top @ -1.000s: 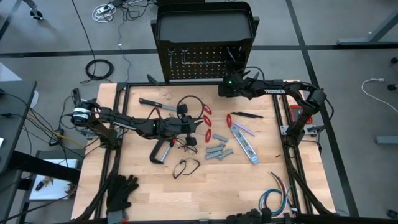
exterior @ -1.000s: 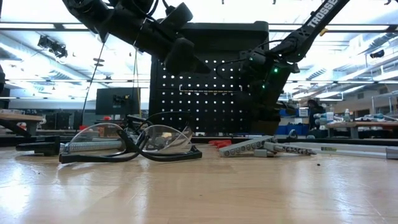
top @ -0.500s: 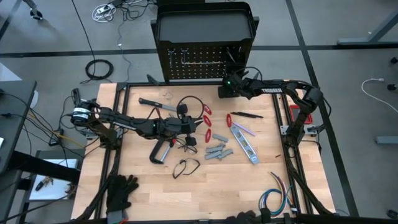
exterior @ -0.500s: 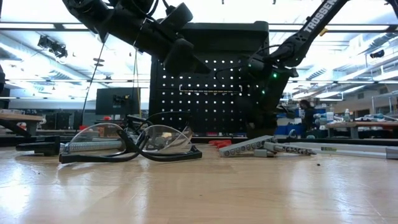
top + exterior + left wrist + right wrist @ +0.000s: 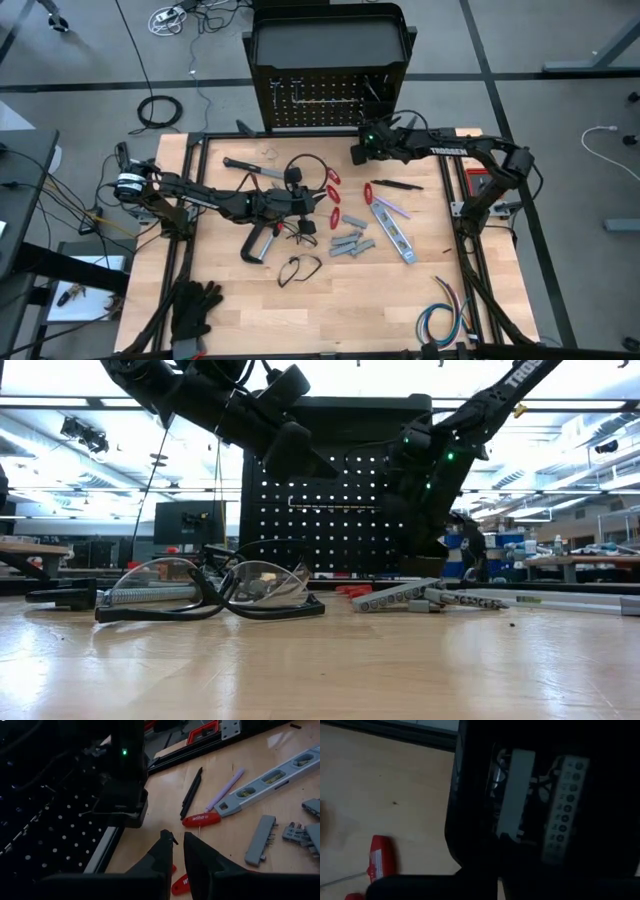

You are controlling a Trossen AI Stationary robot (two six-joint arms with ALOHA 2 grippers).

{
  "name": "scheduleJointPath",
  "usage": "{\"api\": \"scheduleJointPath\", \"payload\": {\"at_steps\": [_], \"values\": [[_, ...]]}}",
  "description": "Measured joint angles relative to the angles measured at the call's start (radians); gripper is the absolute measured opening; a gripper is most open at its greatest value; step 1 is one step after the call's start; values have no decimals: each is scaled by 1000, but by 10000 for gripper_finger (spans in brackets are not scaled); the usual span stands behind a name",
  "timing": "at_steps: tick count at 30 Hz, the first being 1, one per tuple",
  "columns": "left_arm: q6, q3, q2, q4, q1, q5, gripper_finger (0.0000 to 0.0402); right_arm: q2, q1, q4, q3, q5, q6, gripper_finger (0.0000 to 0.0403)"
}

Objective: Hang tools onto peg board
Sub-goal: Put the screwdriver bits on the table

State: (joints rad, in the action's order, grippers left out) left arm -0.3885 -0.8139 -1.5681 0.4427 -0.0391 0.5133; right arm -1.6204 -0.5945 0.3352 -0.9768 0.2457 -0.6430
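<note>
Your right gripper (image 5: 357,152) sits pressed together at the foot of the peg board (image 5: 325,100), pinching nothing you can see. Your left gripper (image 5: 178,844) hovers over the table's middle, nearly closed and empty. The tools wait flat on the table (image 5: 240,310): hammer (image 5: 252,168), level (image 5: 394,230), red-handled driver (image 5: 201,819).

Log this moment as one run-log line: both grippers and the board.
right gripper: shut, by peg board lower right | left gripper: nearly closed, empty, mid-table | tools: on table
</note>
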Motion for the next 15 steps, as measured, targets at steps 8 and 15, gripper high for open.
{"api": "scheduleJointPath", "payload": {"at_steps": [8,15], "values": [[0,0,0,-1,0,3,47,64,70,50,0,67,-18,33],[39,0,-1,-58,0,9,47,132,159,151,-1,154,-26,28]]}}
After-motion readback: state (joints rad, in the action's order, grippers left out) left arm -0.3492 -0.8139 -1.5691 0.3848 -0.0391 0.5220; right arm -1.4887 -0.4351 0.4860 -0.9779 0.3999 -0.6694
